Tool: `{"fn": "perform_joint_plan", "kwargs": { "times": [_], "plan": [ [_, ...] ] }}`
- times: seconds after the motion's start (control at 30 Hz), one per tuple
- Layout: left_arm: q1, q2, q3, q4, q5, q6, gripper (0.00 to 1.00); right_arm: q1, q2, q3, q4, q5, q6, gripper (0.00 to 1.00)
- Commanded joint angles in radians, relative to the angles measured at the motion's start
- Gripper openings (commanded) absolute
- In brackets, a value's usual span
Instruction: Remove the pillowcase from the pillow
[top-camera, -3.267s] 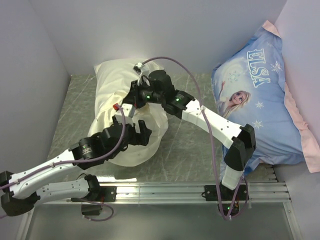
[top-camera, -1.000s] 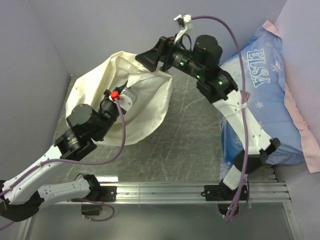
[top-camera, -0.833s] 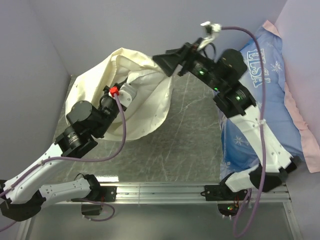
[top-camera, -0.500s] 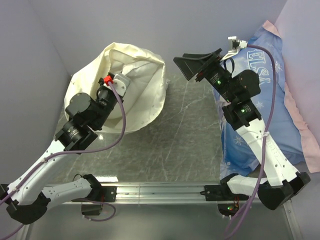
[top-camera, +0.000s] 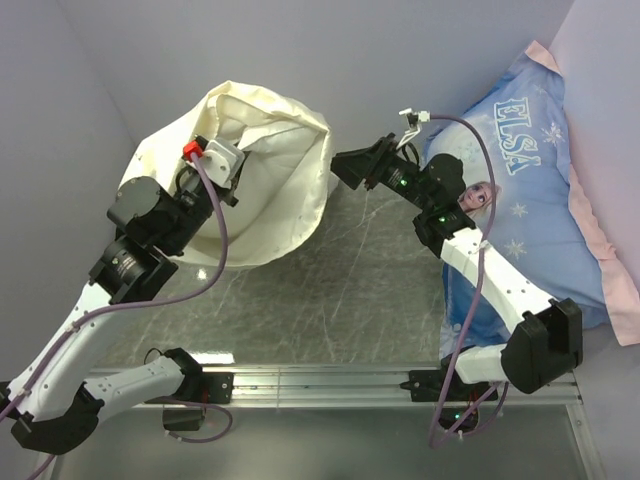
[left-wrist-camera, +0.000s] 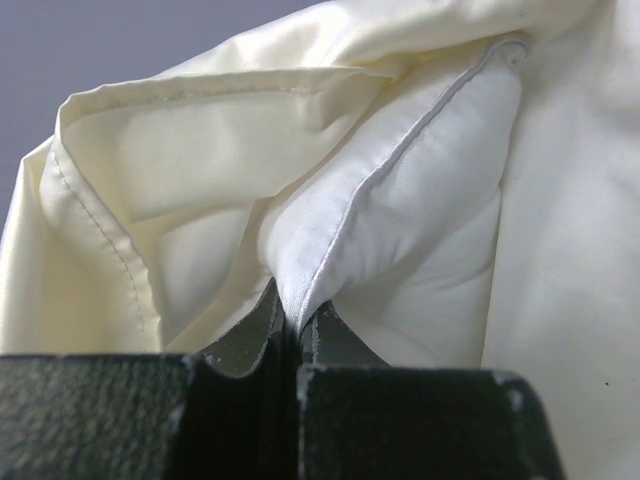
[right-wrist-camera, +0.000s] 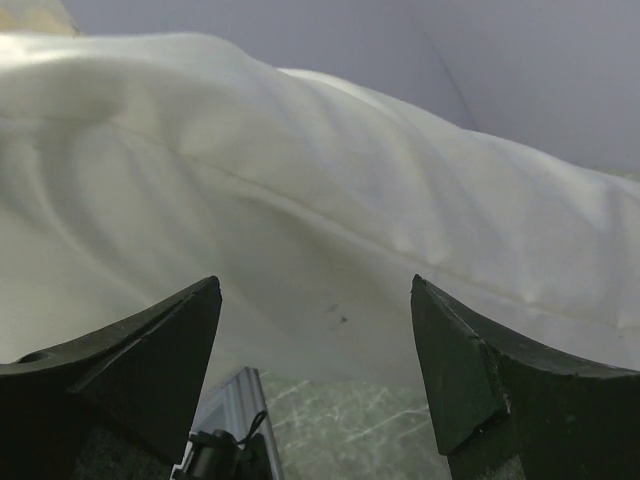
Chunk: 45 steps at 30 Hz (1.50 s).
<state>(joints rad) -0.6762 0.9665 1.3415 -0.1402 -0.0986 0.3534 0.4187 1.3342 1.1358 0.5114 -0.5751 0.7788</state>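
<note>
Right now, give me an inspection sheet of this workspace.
Surface: grey marbled table, metal rail at the near edge.
Job's things: cream pillowcase bunched at far left, mouth open; white pillow corner showing inside.
Clutter: blue Elsa pillow leaning at right.
Grippers: left gripper shut on the pillow corner; right gripper open, facing the pillowcase, holding nothing.
Cables: purple cable looping along each arm.
Surroundings: plain grey walls.

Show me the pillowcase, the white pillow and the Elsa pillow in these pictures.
pillowcase (top-camera: 285, 190), top external view, outer cream fabric on its right side
pillow (left-wrist-camera: 430, 190), left wrist view, white piped corner
Elsa pillow (top-camera: 530, 200), top external view, blue printed face
</note>
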Motion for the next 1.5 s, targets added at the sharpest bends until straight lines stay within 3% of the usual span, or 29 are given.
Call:
{"fn": "perform_joint_plan", "kwargs": {
  "times": [0.0, 0.17, 0.27, 0.37, 0.4, 0.5, 0.93, 1.13, 1.2, 1.23, 1.27, 1.37, 1.47],
  "plan": [
    [0.003, -0.015, 0.149, 0.146, 0.062, -0.028, 0.0, 0.012, -0.018, -0.025, 0.116, -0.048, -0.036, 0.84],
    [0.003, -0.026, 0.159, 0.159, 0.073, -0.027, 0.0, 0.04, -0.015, -0.056, 0.107, -0.003, -0.078, 0.84],
    [0.003, -0.023, 0.189, 0.143, 0.069, -0.024, 0.0, 0.06, 0.016, -0.041, 0.115, 0.001, -0.072, 0.8],
    [0.003, -0.029, 0.193, 0.143, 0.065, -0.022, 0.0, 0.078, 0.034, -0.033, 0.11, 0.029, -0.066, 0.54],
    [0.001, -0.031, 0.194, 0.143, 0.065, -0.022, 0.0, 0.078, 0.039, -0.036, 0.11, 0.046, -0.058, 0.31],
    [0.003, -0.038, 0.189, 0.154, 0.056, -0.022, 0.0, 0.078, 0.06, -0.001, -0.044, 0.142, -0.064, 0.0],
    [0.003, -0.075, 0.202, 0.197, 0.051, -0.031, 0.0, 0.0, 0.33, -0.047, -0.318, 0.352, -0.033, 0.0],
    [0.001, 0.007, 0.263, 0.254, -0.01, -0.094, 0.01, 0.066, 0.272, 0.059, -0.43, 0.478, -0.15, 0.0],
    [0.003, 0.049, 0.31, 0.272, -0.048, -0.122, 0.01, 0.101, 0.22, 0.167, -0.505, 0.523, -0.205, 0.11],
    [0.003, 0.093, 0.332, 0.275, -0.109, -0.132, 0.01, 0.135, 0.206, 0.203, -0.543, 0.552, -0.251, 0.21],
    [0.003, 0.116, 0.375, 0.287, -0.163, -0.161, 0.01, 0.144, 0.195, 0.235, -0.568, 0.572, -0.266, 0.4],
    [-0.002, 0.204, 0.473, 0.3, -0.349, -0.209, 0.0, 0.15, 0.142, 0.298, -0.596, 0.593, -0.273, 0.64],
    [-0.023, 0.29, 0.576, 0.284, -0.469, -0.199, 0.01, 0.164, 0.057, 0.25, -0.551, 0.612, -0.276, 0.74]
  ]
}}
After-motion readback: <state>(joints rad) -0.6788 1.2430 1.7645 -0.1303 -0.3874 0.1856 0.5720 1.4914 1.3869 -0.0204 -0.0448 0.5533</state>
